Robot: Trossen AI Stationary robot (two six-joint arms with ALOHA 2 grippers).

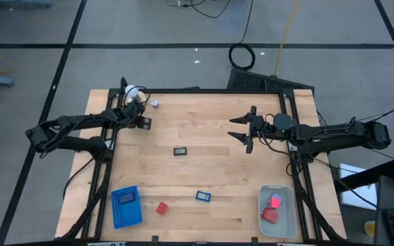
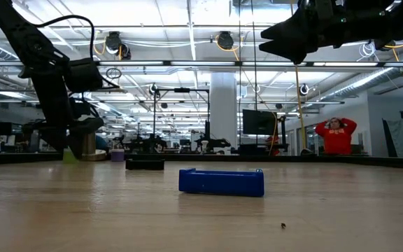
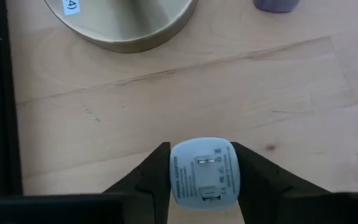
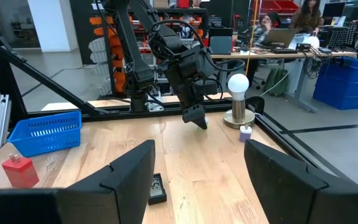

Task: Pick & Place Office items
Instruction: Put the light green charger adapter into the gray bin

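Whitish and rounded, a small plug adapter [image 3: 204, 171] sits pinched between the two dark fingers of the left claw [image 3: 202, 186], which is closed on its sides; printed marks and small slots show on its face. In the overhead view the left claw [image 1: 142, 121] is at about 10 o'clock on the wooden table [image 1: 204, 171], its arm reaching in from the left edge and bent at the elbow, close to the white ball lamp [image 1: 134, 92] on its tan base. A small purple piece [image 1: 154, 103] lies just beside that lamp; in the left wrist view only its lower edge shows and the base is cut off.

The right claw [image 1: 241, 128] hangs spread wide and holding nothing, at about 2 o'clock, its arm stretched in level from the right edge. In the low view it is well above the tabletop.

A black rectangular piece [image 1: 180, 151] lies near the table's centre. A blue piece [image 1: 203, 196] and a red block [image 1: 161, 208] lie near 6 o'clock, apart from each other. The blue ribbed tray [image 1: 126, 206] is at about 7 o'clock. The pale bin [image 1: 278, 210] at 5 o'clock holds two red blocks [image 1: 273, 208].

In the room beyond, a person in red [image 2: 335, 136] stands with hands raised to the head.
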